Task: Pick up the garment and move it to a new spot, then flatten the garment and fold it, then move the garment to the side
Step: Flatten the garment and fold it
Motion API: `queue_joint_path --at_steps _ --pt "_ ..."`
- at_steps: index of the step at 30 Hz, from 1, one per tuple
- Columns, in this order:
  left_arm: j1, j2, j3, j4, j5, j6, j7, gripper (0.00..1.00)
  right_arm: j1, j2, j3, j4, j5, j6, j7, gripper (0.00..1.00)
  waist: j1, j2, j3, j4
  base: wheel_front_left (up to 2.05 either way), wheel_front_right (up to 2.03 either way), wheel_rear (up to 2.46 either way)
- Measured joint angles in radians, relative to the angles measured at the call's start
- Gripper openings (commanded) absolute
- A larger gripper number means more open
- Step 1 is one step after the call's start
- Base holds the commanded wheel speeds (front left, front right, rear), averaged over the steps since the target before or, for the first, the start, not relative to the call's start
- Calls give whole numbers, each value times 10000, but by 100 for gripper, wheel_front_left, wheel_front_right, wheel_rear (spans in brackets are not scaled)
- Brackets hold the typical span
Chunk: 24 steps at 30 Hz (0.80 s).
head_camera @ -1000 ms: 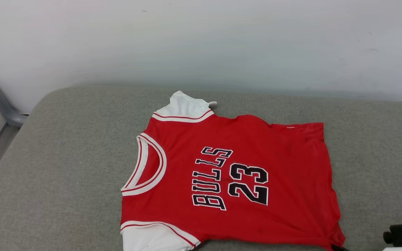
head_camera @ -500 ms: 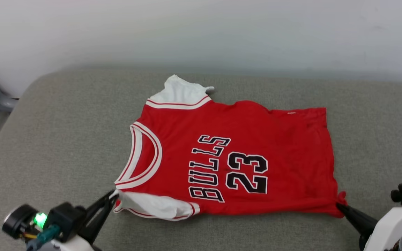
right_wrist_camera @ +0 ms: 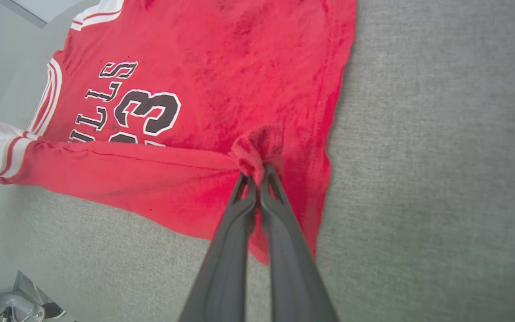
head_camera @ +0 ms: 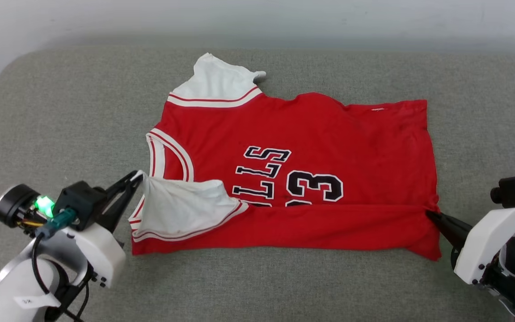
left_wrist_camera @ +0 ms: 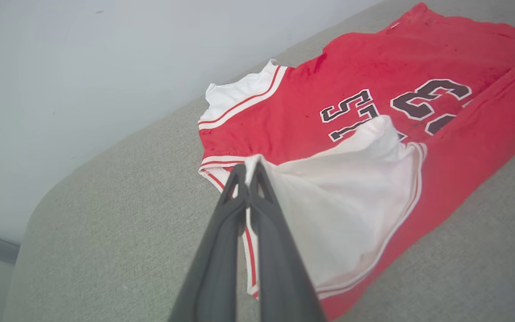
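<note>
While fast in closed left tool (head_camera: 139, 175) and closed right tool (head_camera: 428, 213), limp, creased red garment (head_camera: 329, 134).

Left gripper (left_wrist_camera: 247, 169) pinches the garment's (left_wrist_camera: 373, 62) white sleeve (left_wrist_camera: 342, 197).
It squeezes the sleeve's tip tight. The sleeve is folded over the red front and hides some of the black letters (left_wrist_camera: 347, 109). The garment lies on a grey cushion (left_wrist_camera: 105, 214).

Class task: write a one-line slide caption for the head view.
Left gripper and right gripper pinch the red jersey, near edge folded over its lettering.
</note>
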Motion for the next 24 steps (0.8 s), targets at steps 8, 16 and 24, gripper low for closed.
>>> queue_joint_path --at_steps 8,16,24 --pt "-1373 -111 -591 1390 169 -180 -4 0 -756 40 268 477 -391 0 224 0 0 0 665 -123 0 0 0" --pt "-2243 -476 -1057 2991 217 -113 278 100 -1245 130 161 1156 -932 2 199 100 -1 0 953 -180 0 0 0" --pt "-2773 -1329 -984 4117 316 479 -483 100 -1340 130 357 1442 -872 2 -397 100 -2 0 732 -135 0 0 0"
